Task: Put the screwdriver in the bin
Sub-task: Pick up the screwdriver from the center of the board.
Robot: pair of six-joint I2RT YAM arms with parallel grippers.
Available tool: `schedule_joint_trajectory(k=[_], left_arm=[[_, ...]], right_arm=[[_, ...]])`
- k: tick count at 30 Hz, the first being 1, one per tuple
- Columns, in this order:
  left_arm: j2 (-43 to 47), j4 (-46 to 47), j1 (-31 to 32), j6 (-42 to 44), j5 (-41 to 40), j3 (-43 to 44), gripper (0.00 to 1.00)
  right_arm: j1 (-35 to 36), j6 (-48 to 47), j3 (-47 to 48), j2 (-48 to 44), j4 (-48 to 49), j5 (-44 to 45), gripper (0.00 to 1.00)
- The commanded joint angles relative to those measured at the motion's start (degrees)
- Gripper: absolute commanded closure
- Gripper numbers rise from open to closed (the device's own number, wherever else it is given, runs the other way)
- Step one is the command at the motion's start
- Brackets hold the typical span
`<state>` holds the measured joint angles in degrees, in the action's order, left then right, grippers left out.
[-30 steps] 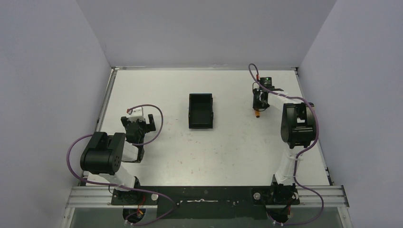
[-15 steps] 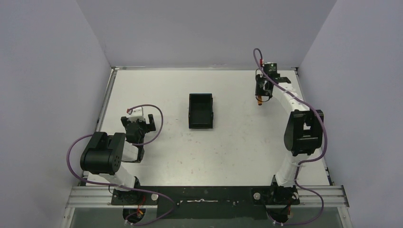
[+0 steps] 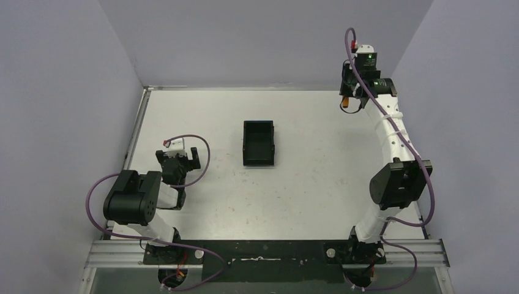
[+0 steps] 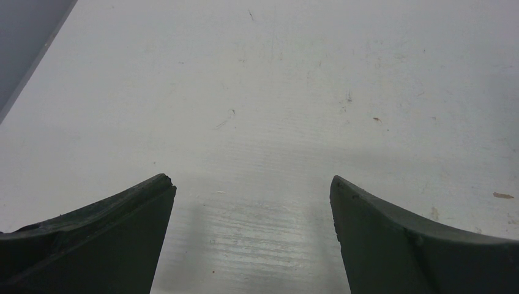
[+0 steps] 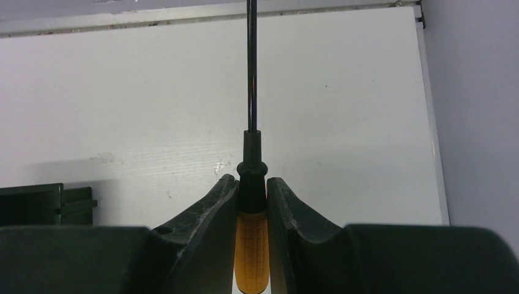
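Note:
My right gripper [image 3: 350,98] is raised high over the table's far right corner, shut on the screwdriver [image 5: 251,245]. Its orange handle sits between the fingers and the thin dark shaft [image 5: 251,67] points straight ahead; a bit of orange [image 3: 346,105] shows in the top view. The black bin [image 3: 258,143] stands open and empty at the table's middle, well left of and nearer than the right gripper; its corner shows in the right wrist view [image 5: 43,202]. My left gripper [image 3: 177,156] is open and empty, low over the table at the left [image 4: 251,184].
Grey walls enclose the table on the left, back and right. The right arm [image 3: 392,141] stretches along the right edge. The table's far edge rail [image 5: 183,15] and right wall show close ahead of the screwdriver.
My right gripper has lifted the screwdriver off the table and carried it up and back toward the far right corner. The left arm and the bin have not moved.

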<state>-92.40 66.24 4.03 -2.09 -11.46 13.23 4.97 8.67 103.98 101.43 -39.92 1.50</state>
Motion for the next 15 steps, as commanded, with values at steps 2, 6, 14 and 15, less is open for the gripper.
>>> schedule_joint_trajectory(k=[2, 6, 14, 15], left_arm=[[0.07, 3.09, 0.10, 0.42, 0.65, 1.36, 0.03], [0.06, 3.10, 0.10, 0.35, 0.65, 1.36, 0.03], [0.05, 3.03, 0.10, 0.41, 0.66, 1.36, 0.03], [0.04, 3.09, 0.10, 0.35, 0.65, 1.36, 0.03]], right_arm=[[0.73, 0.46, 7.54, -3.10, -4.99, 2.71, 1.00], [1.21, 0.48, 9.07, -3.81, -6.14, 3.31, 1.00], [7.48, 2.14, 7.55, -4.98, -5.27, 6.49, 1.00], [8.49, 2.60, 7.28, -5.07, -5.13, 6.77, 1.00]])
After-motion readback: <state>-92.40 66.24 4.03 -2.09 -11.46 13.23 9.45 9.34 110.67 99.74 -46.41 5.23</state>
